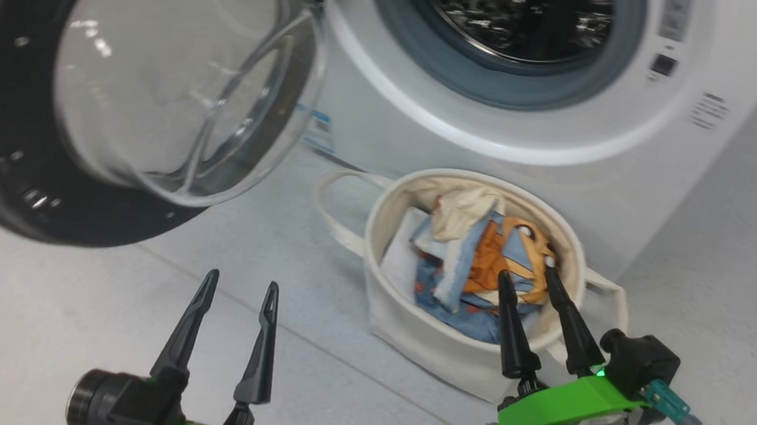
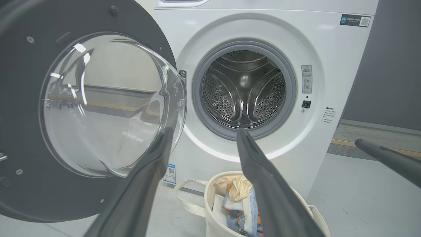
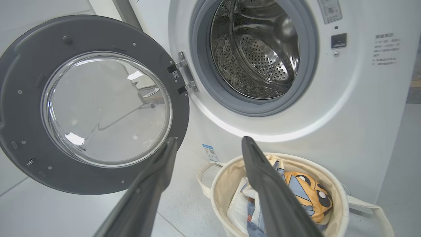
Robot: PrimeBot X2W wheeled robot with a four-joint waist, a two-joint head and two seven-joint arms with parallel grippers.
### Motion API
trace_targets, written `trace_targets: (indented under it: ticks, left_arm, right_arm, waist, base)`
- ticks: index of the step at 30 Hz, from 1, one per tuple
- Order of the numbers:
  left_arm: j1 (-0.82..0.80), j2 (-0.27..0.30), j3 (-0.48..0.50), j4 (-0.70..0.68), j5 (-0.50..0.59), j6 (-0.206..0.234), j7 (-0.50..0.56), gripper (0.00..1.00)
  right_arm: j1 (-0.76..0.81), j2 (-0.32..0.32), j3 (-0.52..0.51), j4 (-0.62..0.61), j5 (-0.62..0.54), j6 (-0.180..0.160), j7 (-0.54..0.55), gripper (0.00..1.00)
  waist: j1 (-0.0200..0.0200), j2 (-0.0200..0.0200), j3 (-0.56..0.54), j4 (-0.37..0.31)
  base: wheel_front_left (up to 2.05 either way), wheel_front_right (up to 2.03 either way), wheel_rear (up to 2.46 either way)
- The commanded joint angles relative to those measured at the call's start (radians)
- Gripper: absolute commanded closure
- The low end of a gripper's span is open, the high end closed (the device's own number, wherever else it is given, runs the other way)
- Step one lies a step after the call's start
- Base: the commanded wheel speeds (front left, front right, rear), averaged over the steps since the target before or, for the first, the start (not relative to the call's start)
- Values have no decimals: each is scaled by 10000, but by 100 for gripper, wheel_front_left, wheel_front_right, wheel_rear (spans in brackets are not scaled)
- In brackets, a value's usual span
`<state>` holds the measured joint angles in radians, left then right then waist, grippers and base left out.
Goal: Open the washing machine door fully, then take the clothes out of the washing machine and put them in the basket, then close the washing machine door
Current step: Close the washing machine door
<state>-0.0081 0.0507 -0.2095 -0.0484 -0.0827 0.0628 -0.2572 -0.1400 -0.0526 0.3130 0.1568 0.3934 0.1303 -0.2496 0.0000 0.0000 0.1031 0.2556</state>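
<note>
Bright, even indoor light fills all three views, with only soft, faint shadows on the pale floor (image 1: 41, 294). The head view is smeared by motion blur — the print on the washing machine (image 1: 526, 136) is unreadable. White glare spots sit on the glass of the washing machine door (image 1: 158, 87), and the steel drum (image 2: 245, 89) glints. Both wrist views are sharper but bow at the edges. Low in frame, the fingers (image 2: 141, 187) of the left gripper (image 2: 204, 131) and of the right gripper (image 3: 209, 140) are out of focus.
</note>
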Motion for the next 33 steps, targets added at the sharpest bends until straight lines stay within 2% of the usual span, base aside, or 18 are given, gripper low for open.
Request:
trace_targets:
  ticks: [1,9,16,33]
  left_arm:
    - [-136,-5,283,-373,-104,86,-46,0]
    - [-22,-5,267,-379,-165,157,-46,0]
    - [32,-5,266,-358,-203,202,-46,0]
    - [60,-5,405,-363,-223,279,-46,0]
  right_arm:
    - [-337,24,278,-383,-89,4,-122,0]
    - [-251,24,590,-441,-87,4,-122,0]
    - [-205,24,810,-490,-53,4,-122,0]
    - [-244,24,848,-416,23,4,-122,0]
  waist:
    - [0,0,-5,644]
    - [0,0,-110,1871]
    - [0,0,-127,2512]
    - [0,0,-221,2467]
  base:
    - [0,0,0]
    - [0,0,0]
    - [0,0,0]
    - [0,0,0]
